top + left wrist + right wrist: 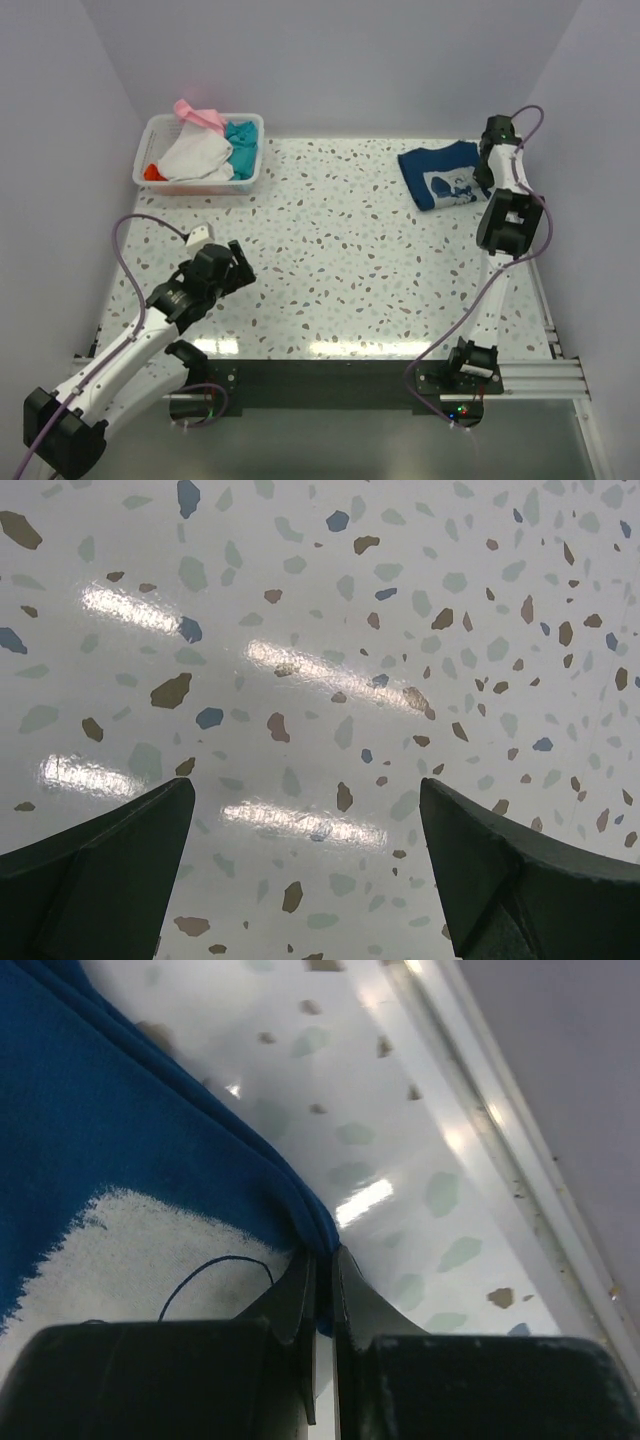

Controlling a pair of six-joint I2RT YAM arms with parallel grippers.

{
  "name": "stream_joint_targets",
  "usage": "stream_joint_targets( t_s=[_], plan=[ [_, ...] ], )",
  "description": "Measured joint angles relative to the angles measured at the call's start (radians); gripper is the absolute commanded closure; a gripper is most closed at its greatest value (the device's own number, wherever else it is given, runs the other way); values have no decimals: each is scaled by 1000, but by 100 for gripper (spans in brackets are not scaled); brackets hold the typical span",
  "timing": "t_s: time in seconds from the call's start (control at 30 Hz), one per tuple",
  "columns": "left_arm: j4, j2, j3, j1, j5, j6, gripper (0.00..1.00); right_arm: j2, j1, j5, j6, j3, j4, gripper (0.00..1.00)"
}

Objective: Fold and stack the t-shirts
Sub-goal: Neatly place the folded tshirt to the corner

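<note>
Far right of the table [340, 250]: a navy t-shirt [440, 176], folded into a rough rectangle, white cartoon print facing up. Pinched at its right edge by the right gripper [487, 160], fingers all but closed on the doubled fold (clear only from the right wrist, as is a thin dark line curling across the print). From overhead alone: white, teal, pink and orange-red tees [197, 155] heaped in the white basket [155, 130], far left. Nearer, the left gripper [240, 262], spread wide over bare table, holding nothing.
</note>
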Motion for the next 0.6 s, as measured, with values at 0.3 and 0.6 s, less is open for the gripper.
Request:
stream_joint_targets(
  t_s=[0.3,0.6],
  plan=[
    [-15,19,16,0,-11,-2,0,-81,-92,-22,73,-146,40,100],
    [-23,-19,16,0,-11,-3,0,-86,-102,-63,70,-140,9,83]
  ],
)
